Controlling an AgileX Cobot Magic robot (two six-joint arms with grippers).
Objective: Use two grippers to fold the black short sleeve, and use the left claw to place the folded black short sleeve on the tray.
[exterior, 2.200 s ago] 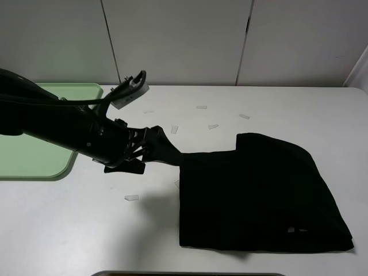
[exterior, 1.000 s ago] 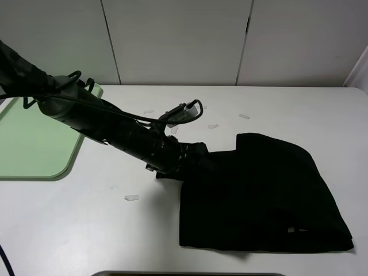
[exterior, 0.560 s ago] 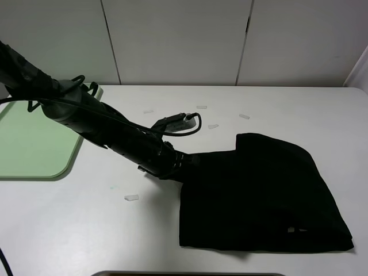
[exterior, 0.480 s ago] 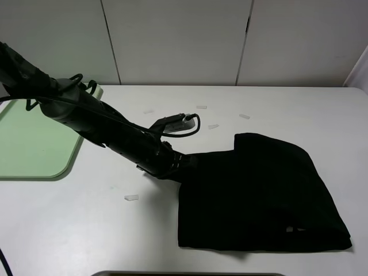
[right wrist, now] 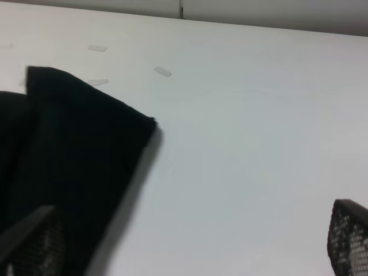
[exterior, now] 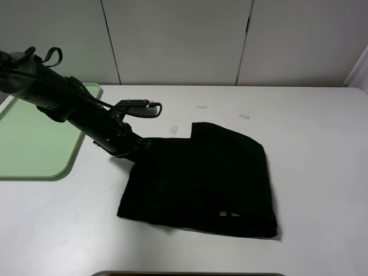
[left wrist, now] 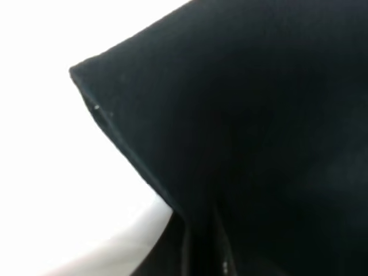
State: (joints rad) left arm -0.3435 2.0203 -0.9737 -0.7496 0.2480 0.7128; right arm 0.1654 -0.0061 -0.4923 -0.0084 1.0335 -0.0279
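Handling of black short sleeve [exterior: 201, 178]: judged soft, limp and light; folded into several layers, so likely to sag, trail or unfold if lifted by one layer only; not fragile, not slippery on the tabletop [exterior: 310, 132].
Near edge: lying flat on the tabletop, a small pale tag [exterior: 222, 214] showing at the near fold; layers stacked roughly square, right side thicker.
Best hold: judged to be the left far corner or left folded edge, taking all layers between the fingers rather than the top one alone.
Garment position: near the centre of the tabletop, well apart from the tray, nothing lying on it.
Left claw [exterior: 140, 146]: at the garment's left far corner, touching it; cloth rising slightly toward it there.
Left claw state: judged clamped on that corner; in the wrist view, cloth drawn into a pinched crease close to the lens; fingers themselves black on black and not separable.
Tray [exterior: 34, 144]: pale green, at the far left edge, beyond the left arm, bare where visible.
Far tabletop: small pale scraps [exterior: 200, 107] scattered beyond the garment.
Right claw [right wrist: 187, 230]: outside the high view; fingers [right wrist: 348, 230] spread wide, nothing between them, garment's corner ahead and apart.
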